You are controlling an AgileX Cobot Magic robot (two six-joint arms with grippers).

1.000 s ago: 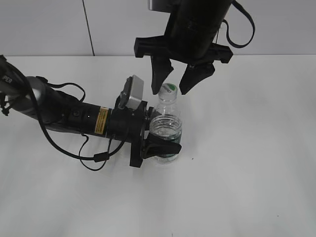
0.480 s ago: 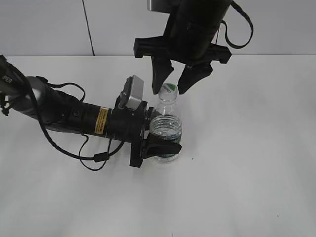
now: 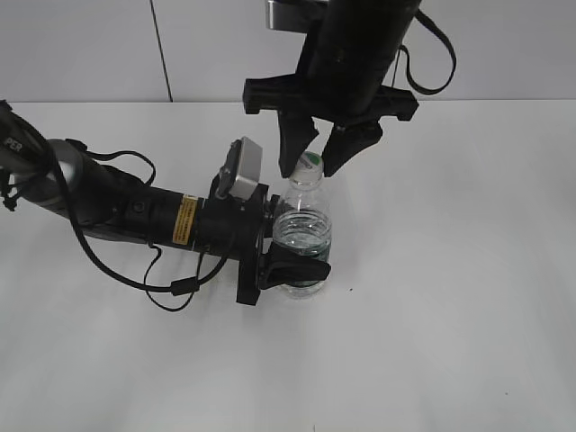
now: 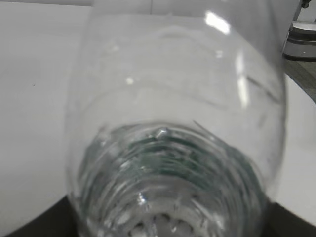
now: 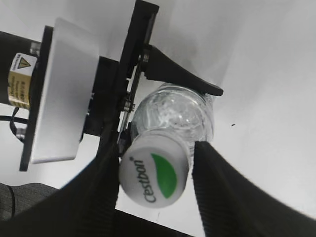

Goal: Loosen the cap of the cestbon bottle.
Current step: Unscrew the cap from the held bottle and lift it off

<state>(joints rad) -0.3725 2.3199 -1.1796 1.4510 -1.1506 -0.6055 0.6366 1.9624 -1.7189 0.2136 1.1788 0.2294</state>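
Exterior view. The cestbon bottle (image 3: 302,236) stands upright on the white bench (image 3: 450,315), slightly right of frame centre. The left end effector (image 3: 290,263) reaches in horizontally from the left of the frame and pinches the bottle's lower body between its jaws. The right end effector (image 3: 315,155) hangs from the top of the frame, fingers pointing down, with the cap (image 3: 310,164) between its fingertips; the jaws stand spread, with a narrow gap visible on the right side and none discernible on the left. The bottle's long axis runs vertically, roughly in line with the right arm's approach, so the right arm is the nearer to the cap.

Left wrist view. The clear ribbed wall of the bottle fills the frame; the jaws themselves are mostly hidden, only dark edges showing at the lower corners.

Right wrist view. The cap, seen from above in the lower centre of the frame, sits between the two dark fingers (image 5: 217,192). The left finger appears to touch its rim; the right stands just beside it with a slim gap. Judged from this, the jaws need further closing before any twist about the vertical axis.
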